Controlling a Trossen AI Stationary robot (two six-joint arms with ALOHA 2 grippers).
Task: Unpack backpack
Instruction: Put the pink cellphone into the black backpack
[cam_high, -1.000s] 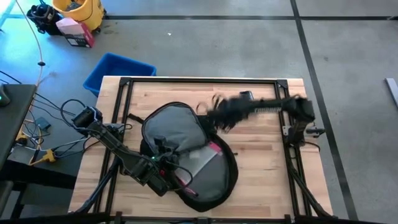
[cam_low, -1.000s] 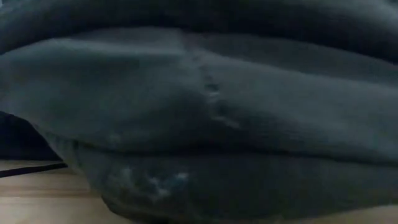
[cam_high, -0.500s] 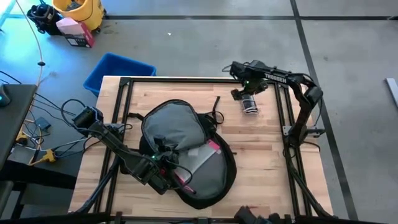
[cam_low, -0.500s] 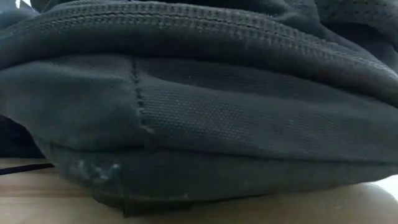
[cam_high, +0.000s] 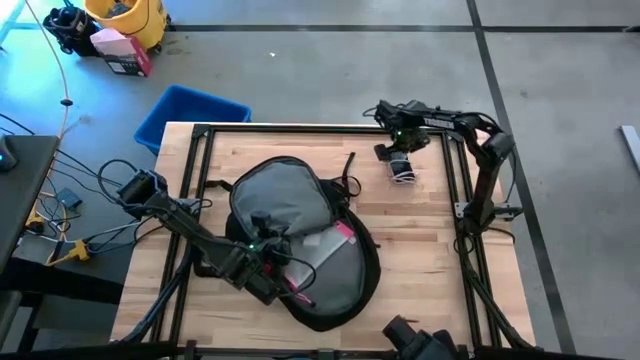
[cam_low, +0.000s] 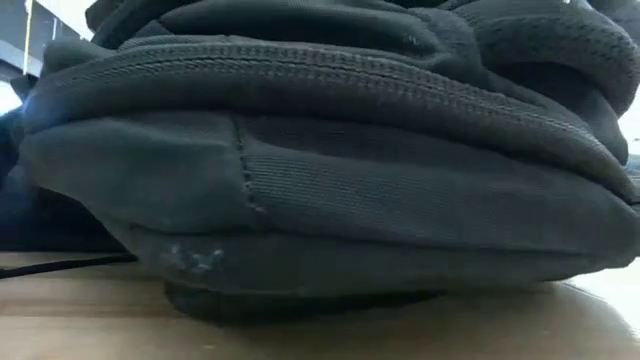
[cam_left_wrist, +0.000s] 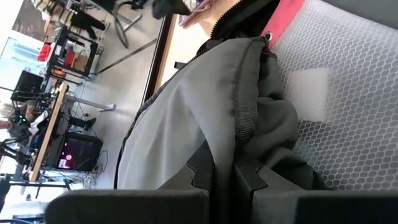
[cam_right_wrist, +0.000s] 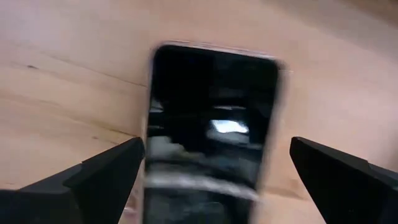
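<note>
Backpack (cam_high: 300, 235) lies mid-bench, long axis toward the near-right corner; left claw (cam_left_wrist: 225, 180), nearer, pinches its grey flap (cam_left_wrist: 186, 118), while right claw (cam_high: 400, 160) gapes wide over a phone (cam_right_wrist: 208, 130) by the far-right corner.

Bright even daylight overhead, low view dim, right wrist view blurred

— What do I have on the table (cam_high: 420, 250) besides the job itself?

— I see a dark phone (cam_high: 402, 170) lying flat near the far right corner, screen up, glare on the glass (cam_right_wrist: 211, 127).

— And off the table?

— A blue bin (cam_high: 190, 113) sits on the floor just past the far left corner. Farther back I see a yellow bucket (cam_high: 128, 17) and a pink box (cam_high: 122, 50). Cables (cam_high: 70, 215) trail along the left edge.
</note>
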